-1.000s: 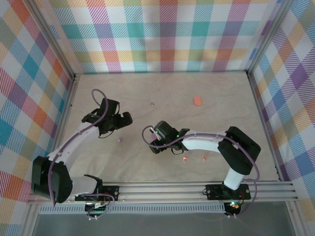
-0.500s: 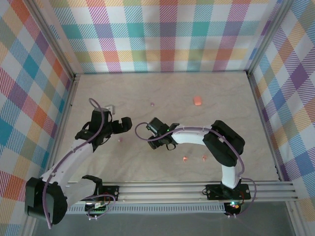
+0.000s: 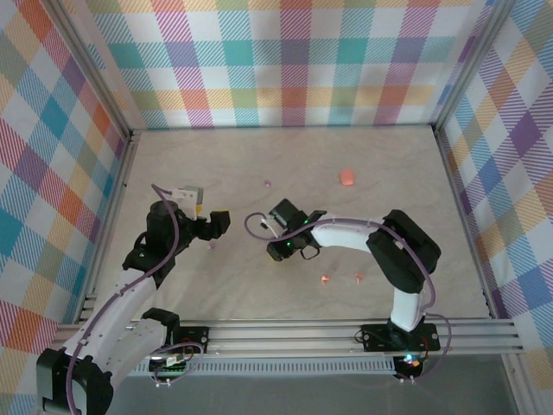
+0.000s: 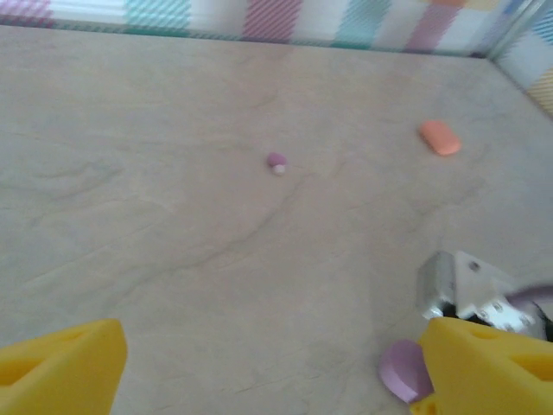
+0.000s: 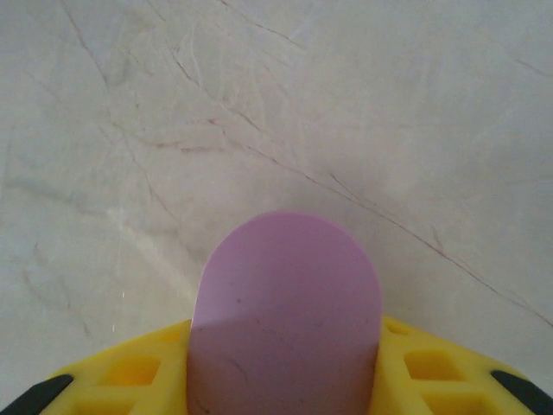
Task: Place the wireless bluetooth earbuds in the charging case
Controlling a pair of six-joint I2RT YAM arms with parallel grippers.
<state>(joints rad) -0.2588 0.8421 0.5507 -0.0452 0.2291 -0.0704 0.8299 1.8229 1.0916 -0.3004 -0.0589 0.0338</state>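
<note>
Beyond the empty, gaping left pincer (image 4: 272,353) lies a lilac earbud (image 4: 276,162); right pincer (image 5: 285,376) clasps lilac case (image 5: 285,285).

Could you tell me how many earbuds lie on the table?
4: a purple earbud far mid-table, another by the left gripper; two orange earbuds beside the right arm. Others may be hidden.

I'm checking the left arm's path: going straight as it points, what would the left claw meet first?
Likely the lilac earbud ahead, roughly centred between the open fingers of the left claw; the right claw, holding a lilac case, sits off to the right.
</note>
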